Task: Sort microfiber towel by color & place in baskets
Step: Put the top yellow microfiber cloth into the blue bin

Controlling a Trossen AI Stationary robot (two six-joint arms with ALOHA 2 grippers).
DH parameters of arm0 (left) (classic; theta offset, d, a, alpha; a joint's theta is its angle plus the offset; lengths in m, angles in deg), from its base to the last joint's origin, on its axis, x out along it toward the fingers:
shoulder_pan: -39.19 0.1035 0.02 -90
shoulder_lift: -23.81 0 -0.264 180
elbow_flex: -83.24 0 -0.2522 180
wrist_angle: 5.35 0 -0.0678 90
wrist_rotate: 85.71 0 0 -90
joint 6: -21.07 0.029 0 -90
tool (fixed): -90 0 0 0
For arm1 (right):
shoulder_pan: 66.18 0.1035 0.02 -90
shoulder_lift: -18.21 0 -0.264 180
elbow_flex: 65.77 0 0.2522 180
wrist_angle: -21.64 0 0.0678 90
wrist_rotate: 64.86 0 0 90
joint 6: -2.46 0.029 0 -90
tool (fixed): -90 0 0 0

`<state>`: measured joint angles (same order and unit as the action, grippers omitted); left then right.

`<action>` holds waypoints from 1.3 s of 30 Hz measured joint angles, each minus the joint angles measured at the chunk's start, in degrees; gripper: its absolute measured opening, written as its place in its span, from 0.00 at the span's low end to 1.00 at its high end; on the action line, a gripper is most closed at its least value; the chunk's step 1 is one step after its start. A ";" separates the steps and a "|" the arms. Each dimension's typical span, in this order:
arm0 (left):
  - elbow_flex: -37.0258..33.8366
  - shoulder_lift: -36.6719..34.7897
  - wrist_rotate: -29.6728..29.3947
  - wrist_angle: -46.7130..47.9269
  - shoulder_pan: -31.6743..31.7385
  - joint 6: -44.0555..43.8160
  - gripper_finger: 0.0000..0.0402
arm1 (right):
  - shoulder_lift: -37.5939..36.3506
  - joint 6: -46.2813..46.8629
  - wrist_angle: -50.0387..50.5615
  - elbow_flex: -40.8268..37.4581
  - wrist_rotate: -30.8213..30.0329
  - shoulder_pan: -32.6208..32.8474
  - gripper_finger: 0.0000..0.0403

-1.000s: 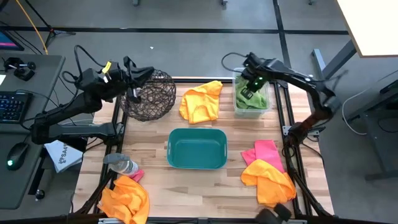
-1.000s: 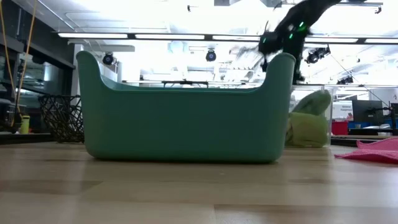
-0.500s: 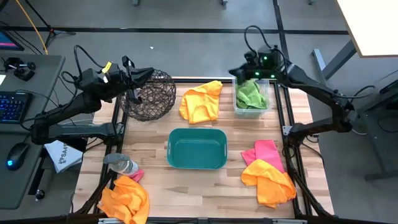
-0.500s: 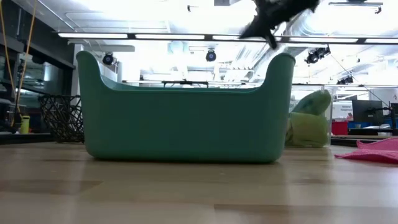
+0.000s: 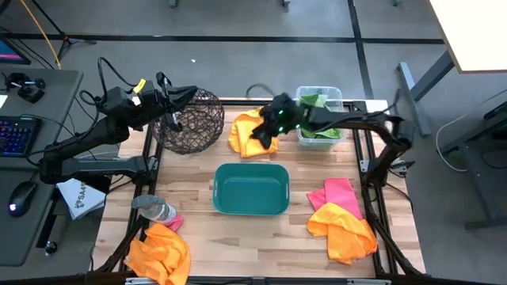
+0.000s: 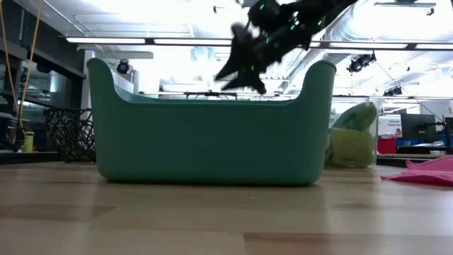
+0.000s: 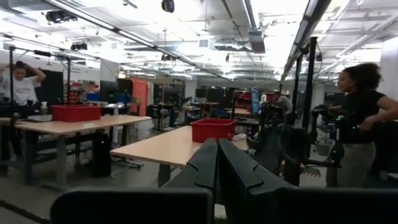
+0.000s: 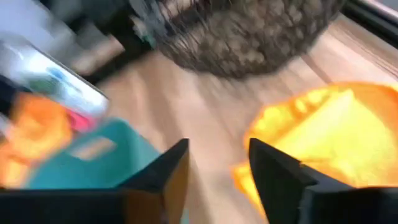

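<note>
The right gripper (image 5: 260, 134), fingers apart and empty, hangs over the soft, floppy orange towel (image 5: 247, 141); best pinch a puffed-up fold. The left gripper (image 5: 169, 100) is closed.

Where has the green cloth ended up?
In the high view, the green cloth lies inside the clear bin at the table's far right, just right of the orange cloth under the right tool.

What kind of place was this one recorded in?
Most likely a robotics lab or open workshop. Beyond the wooden table stand long workbenches with red bins, under exposed ceiling ducts and strip lights. A desk with keyboard sits beside the rig.
</note>
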<state>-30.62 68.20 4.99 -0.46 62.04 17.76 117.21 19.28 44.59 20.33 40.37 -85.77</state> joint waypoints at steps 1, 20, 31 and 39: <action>0.00 0.00 -0.04 0.00 0.00 -0.48 0.01 | 1.30 -1.39 0.77 0.00 -1.66 0.22 0.46; 0.00 0.00 -3.56 -0.12 0.00 -4.04 0.01 | 16.82 -11.75 8.42 -0.04 -17.16 0.09 0.57; 0.00 -0.09 -7.40 -1.54 0.00 -3.06 0.01 | 16.44 -16.16 9.64 -0.06 -12.19 -0.55 0.08; 0.00 -0.14 -10.91 -2.23 -0.02 3.20 0.01 | -0.20 -15.06 4.18 -0.11 -4.29 -4.04 0.01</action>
<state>-30.62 68.05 -5.91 -2.69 62.02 20.96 117.01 4.22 48.76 20.22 36.08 -89.82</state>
